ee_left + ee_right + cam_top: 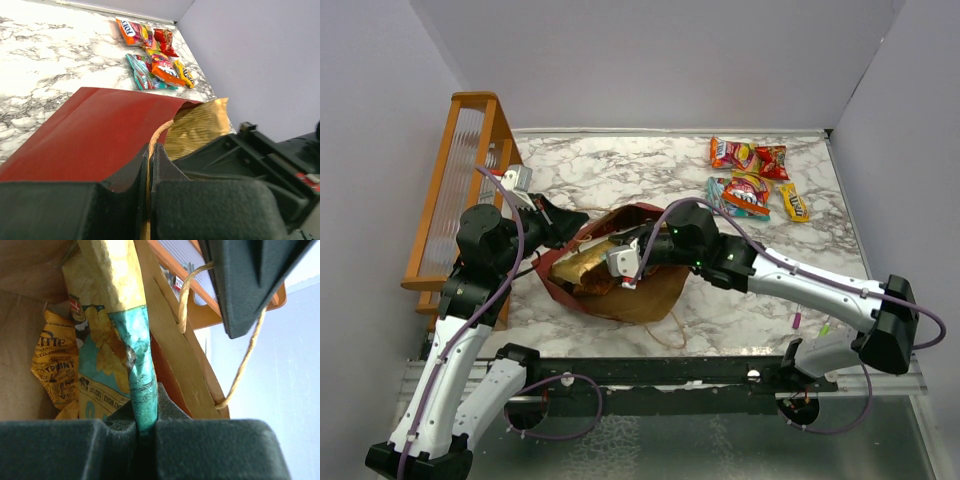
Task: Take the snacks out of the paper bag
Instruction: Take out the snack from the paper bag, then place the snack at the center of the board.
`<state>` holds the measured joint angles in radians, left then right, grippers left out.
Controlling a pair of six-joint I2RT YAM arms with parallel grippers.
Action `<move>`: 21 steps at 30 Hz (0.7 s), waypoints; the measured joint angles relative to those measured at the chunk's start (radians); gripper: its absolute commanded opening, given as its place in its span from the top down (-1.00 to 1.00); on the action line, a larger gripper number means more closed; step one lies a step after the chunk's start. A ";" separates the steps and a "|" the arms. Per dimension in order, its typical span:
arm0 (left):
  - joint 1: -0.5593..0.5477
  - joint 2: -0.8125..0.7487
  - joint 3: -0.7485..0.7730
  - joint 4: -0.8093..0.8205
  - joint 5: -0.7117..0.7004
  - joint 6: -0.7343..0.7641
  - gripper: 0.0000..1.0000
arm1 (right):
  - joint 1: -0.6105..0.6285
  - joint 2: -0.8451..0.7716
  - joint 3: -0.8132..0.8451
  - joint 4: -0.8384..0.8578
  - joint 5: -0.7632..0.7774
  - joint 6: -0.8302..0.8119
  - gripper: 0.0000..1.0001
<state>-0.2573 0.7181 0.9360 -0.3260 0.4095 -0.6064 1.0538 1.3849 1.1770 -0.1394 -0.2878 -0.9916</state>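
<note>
The dark red paper bag [655, 290] is held upright mid-table, mouth facing up; its red side [85, 130] fills the left wrist view. My left gripper [148, 155] is shut on the bag's tan twisted handle [157, 134] at the mouth. My right gripper [620, 262] reaches into the mouth and is shut on the edge of a teal and yellow snack packet [140, 370]. Another yellow packet [52, 370] lies deeper inside. Several snacks [752, 178] lie in a cluster at the far right, also in the left wrist view [155, 57].
An orange wooden rack [460, 180] stands along the left edge, close behind my left arm. Two thin pens, pink [797, 320] and green [825, 327], lie near the right arm's base. The second bag handle [672, 330] trails toward the front edge.
</note>
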 measured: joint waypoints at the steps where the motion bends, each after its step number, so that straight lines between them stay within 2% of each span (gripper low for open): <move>1: 0.000 0.000 0.000 0.000 0.000 0.000 1.00 | 0.000 -0.017 0.002 -0.014 -0.008 0.003 0.97; 7: 0.000 0.000 0.000 0.000 -0.015 0.007 1.00 | 0.000 -0.162 0.060 -0.071 -0.044 0.018 0.97; 14: 0.000 0.000 0.000 0.000 -0.026 0.015 1.00 | 0.002 -0.314 0.133 -0.011 -0.018 0.075 0.97; 18: 0.000 0.000 0.000 0.000 -0.031 0.018 1.00 | 0.006 -0.314 0.143 0.109 0.187 0.174 0.97; 21: 0.000 0.000 0.002 -0.005 -0.037 0.023 1.00 | 0.005 -0.259 0.139 0.298 0.491 0.190 0.97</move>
<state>-0.2573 0.7181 0.9382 -0.3313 0.3725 -0.5838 1.0592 1.1263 1.3159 0.1581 0.2035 -0.8017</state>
